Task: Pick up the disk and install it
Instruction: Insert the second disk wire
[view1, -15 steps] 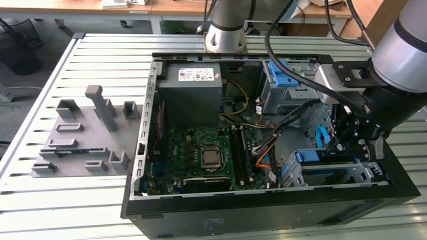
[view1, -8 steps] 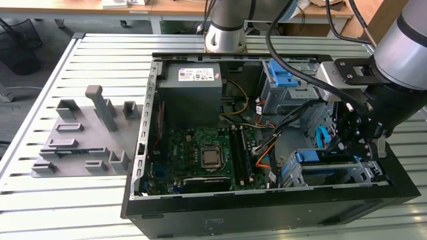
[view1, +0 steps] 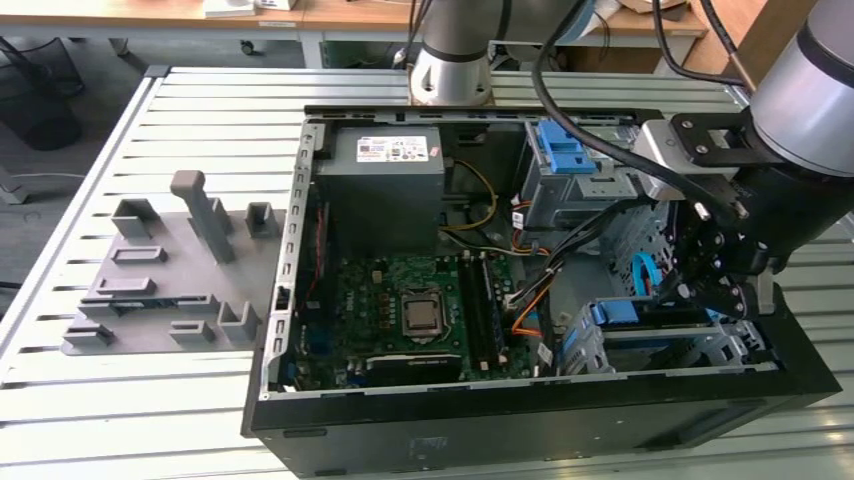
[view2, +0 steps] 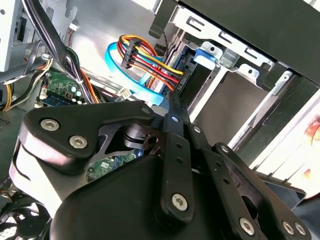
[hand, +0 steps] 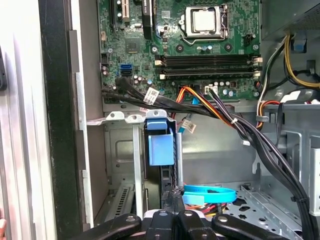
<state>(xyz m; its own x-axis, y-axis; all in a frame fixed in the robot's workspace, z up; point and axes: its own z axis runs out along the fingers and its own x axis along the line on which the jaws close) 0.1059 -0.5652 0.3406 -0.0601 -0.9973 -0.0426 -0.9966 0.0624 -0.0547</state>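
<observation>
The disk (view1: 650, 312) sits edge-on in the lower metal drive bay at the front right corner of the open computer case, its blue carrier frame (hand: 161, 145) showing on top. In the second wrist view the carrier (view2: 202, 54) is seated between the bay's metal walls. My gripper (view1: 705, 285) is lowered inside the case just beside that bay. Its black fingers are shut together with nothing between them. Their tips (view2: 172, 102) are right at the disk's cable-side end, and the first wrist view puts my gripper (hand: 172, 197) against the disk's dark edge. Whether they touch it I cannot tell.
A blue data cable (hand: 207, 194) and a multicoloured power cable (view2: 137, 52) loop close to the fingers. The motherboard (view1: 407, 300), power supply (view1: 387, 175) and upper bay with its blue latch (view1: 561, 150) fill the case. A grey fixture plate (view1: 167, 265) lies on the slatted table at the exterior view's left.
</observation>
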